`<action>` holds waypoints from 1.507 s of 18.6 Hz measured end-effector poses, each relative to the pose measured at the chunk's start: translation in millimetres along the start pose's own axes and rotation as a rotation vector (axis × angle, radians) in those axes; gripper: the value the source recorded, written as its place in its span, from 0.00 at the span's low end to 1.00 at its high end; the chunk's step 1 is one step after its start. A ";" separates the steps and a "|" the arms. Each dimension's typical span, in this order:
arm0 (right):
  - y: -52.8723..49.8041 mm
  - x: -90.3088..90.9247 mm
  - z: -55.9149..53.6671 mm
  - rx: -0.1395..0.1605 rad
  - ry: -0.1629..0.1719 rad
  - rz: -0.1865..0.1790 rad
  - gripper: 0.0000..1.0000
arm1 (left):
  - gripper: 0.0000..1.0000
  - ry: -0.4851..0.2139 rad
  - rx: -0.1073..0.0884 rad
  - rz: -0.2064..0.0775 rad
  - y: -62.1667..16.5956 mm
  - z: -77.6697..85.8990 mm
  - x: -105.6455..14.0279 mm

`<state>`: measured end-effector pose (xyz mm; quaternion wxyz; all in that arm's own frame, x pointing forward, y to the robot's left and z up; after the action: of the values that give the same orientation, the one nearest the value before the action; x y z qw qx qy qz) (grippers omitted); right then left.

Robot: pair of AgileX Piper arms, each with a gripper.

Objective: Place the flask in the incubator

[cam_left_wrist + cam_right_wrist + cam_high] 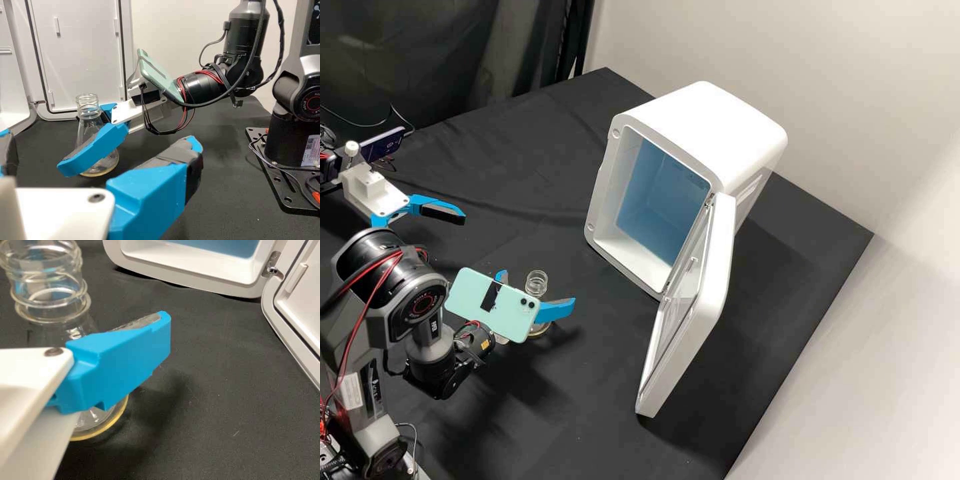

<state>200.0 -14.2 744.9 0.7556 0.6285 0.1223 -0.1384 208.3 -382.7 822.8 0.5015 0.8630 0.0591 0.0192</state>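
A clear glass flask [537,283] stands upright on the black bench, left of the incubator. My right gripper [535,295] is open around it, one blue finger [120,357] close in front of the flask [47,295] body and the other on the far side. In the left wrist view the flask [89,112] shows behind that finger [95,145]. The white incubator [713,130] has a blue inside and its door [693,300] swung wide open. My left gripper [420,215] hangs open and empty at the far left, well away from the flask.
A mint-green phone [493,303] is mounted on the right arm's wrist. The open door juts out toward the front of the bench, right of the flask. A black arm base [295,125] with cables stands nearby. Bare black cloth lies between flask and incubator opening.
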 end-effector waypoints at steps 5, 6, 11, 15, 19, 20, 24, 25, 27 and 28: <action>-0.1 0.0 -0.1 -0.001 0.001 -0.001 0.00 | 1.00 0.000 0.000 0.000 0.0 0.0 0.0; -0.1 0.0 -0.1 -0.001 0.001 -0.001 0.00 | 1.00 0.000 0.000 0.001 0.2 -0.1 0.6; -0.1 0.0 -0.1 -0.001 0.001 -0.001 0.00 | 1.00 0.002 -0.003 -0.011 -2.1 -1.1 2.1; -0.1 0.0 -0.1 -0.001 0.001 -0.001 0.00 | 1.00 0.002 -0.002 -0.008 -1.4 -1.2 2.7; -0.1 0.0 -0.1 -0.001 0.001 -0.001 0.00 | 1.00 0.002 -0.002 -0.008 -1.4 -1.2 2.7; -0.1 0.0 -0.1 -0.001 0.001 -0.001 0.00 | 1.00 0.002 -0.002 -0.008 -1.4 -1.2 2.7; -0.1 0.0 -0.1 -0.001 0.001 -0.001 0.00 | 1.00 0.002 -0.002 -0.008 -1.4 -1.2 2.7; -0.1 0.0 -0.1 -0.001 0.001 -0.001 0.00 | 1.00 0.002 -0.002 -0.008 -1.4 -1.2 2.7; -0.1 0.0 -0.1 -0.001 0.001 -0.001 0.00 | 1.00 0.002 -0.002 -0.008 -1.4 -1.2 2.7; -0.1 0.0 -0.1 -0.001 0.001 -0.001 0.00 | 1.00 0.002 -0.002 -0.008 -1.4 -1.2 2.7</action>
<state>199.9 -14.1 744.8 0.7556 0.6283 0.1232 -0.1383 210.7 -380.6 822.1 0.5025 0.8621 0.0627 0.0181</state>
